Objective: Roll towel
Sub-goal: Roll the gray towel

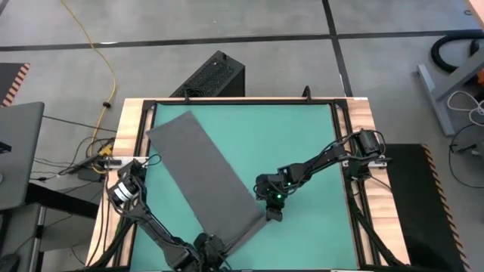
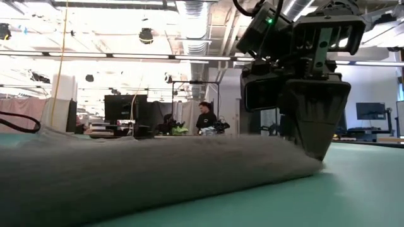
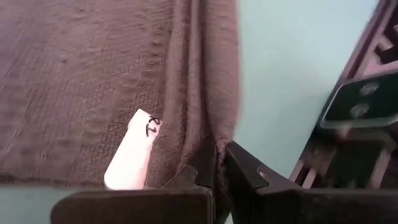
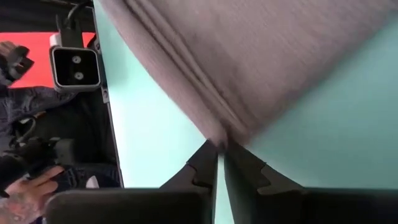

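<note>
The dark grey towel lies flat and slantwise on the green mat, from the far left toward the near middle. My left gripper is at the towel's near corner; in the left wrist view its fingers are shut on the towel's hemmed edge, beside a white tag. My right gripper is at the towel's other near corner; in the right wrist view its fingers are pinched on that corner of the towel. The low view shows the right gripper down at the towel's end.
A black frame borders the mat. A black box stands beyond the far edge. The low camera and a person's hand show past the near edge. A person sits far off in the room.
</note>
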Available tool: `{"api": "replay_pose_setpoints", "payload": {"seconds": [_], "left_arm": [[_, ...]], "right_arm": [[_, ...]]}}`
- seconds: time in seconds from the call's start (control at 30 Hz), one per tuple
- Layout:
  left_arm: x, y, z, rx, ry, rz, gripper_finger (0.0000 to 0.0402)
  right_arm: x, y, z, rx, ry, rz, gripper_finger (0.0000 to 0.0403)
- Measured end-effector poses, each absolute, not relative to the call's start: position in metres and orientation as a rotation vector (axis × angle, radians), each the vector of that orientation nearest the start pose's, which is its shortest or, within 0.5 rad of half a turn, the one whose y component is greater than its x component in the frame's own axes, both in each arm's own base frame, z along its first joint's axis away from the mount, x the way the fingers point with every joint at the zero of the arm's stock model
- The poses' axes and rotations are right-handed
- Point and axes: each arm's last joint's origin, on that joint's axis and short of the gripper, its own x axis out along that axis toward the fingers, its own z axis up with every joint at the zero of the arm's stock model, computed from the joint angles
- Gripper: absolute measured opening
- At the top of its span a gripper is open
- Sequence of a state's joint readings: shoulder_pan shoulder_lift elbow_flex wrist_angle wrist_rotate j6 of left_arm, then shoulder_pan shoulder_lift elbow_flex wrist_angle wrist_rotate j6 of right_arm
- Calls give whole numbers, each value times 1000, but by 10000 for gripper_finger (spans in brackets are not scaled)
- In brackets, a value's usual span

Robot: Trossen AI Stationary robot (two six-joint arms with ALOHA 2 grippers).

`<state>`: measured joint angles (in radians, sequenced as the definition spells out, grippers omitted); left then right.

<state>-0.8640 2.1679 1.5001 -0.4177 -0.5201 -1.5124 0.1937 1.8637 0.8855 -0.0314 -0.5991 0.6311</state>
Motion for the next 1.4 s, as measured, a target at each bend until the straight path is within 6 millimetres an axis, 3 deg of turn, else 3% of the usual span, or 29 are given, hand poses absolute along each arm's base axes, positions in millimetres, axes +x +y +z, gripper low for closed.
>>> {"api": "replay_pose_setpoints", "payload": {"seconds": [0.17,0.4,0.5,0.63,0.8,0.93,1.13,1.4], "left_arm": [[293,-324,150,-741,826,352,0],[294,-309,135,-799,846,365,0],[293,-304,137,-788,827,364,0],[286,-296,146,-783,753,385,0],[283,-293,149,-802,735,405,0],[283,-293,149,-811,734,409,0],[280,-292,147,-823,760,436,0],[280,-292,145,-829,787,434,0]], "right_arm": [[323,80,109,738,1210,373,78],[313,76,118,678,1246,463,94],[301,81,135,550,1227,403,95],[279,109,161,270,1027,349,95],[250,158,164,-46,765,352,97],[243,192,166,-184,578,417,105],[243,220,143,-470,450,419,124],[271,228,131,-539,480,321,200]]}}
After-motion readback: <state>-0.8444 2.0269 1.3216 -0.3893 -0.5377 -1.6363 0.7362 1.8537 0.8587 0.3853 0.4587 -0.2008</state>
